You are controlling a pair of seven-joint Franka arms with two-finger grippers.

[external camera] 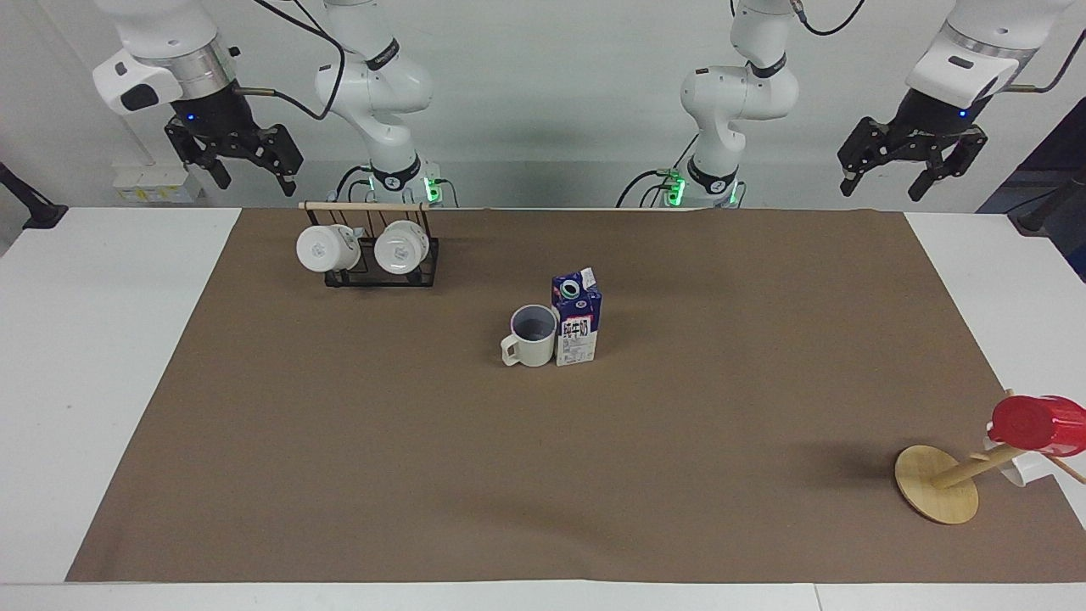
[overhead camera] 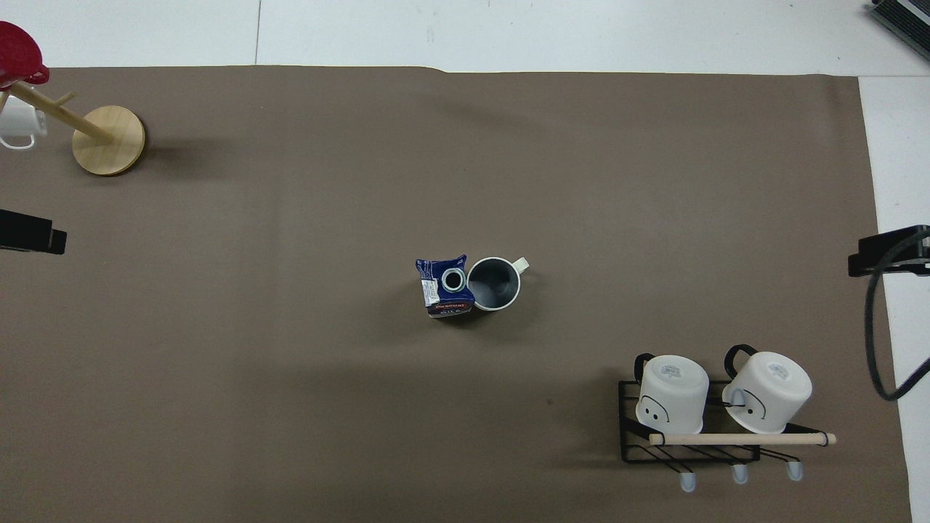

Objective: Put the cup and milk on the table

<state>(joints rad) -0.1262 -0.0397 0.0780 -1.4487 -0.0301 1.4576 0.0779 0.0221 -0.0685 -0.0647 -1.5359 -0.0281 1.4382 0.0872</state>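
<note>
- You have a wide white table (external camera: 102, 356), and a large brown mat (external camera: 424, 475) covers most of its top.
- The cup (external camera: 533, 336) stands upright on the mat at about the middle of the table. It is cream-beige with a grey-blue inside, and its handle points toward the right arm's end.
- The milk (external camera: 577, 318) stands upright against the cup, on the side toward the left arm's end. The two appear to touch. The carton is dark blue above and white below, with a round pale cap on its sloped top.
- Your left gripper (external camera: 911, 168) hangs high in the air, about midway between the near and far table edges, at the left arm's end. Its fingers are spread apart and hold nothing.
- Your right gripper (external camera: 240, 161) hangs high at the right arm's end, about midway between those same edges. Its fingers are also apart and empty.
- A black wire rack (external camera: 382, 273) with a wooden rod sits near the right arm and carries two white mugs (external camera: 327, 248) tipped on their sides.
- A wooden peg stand (external camera: 936, 484) sits at the left arm's end, farther from the robots, with a red cup (external camera: 1037, 423) hung on it.
</note>
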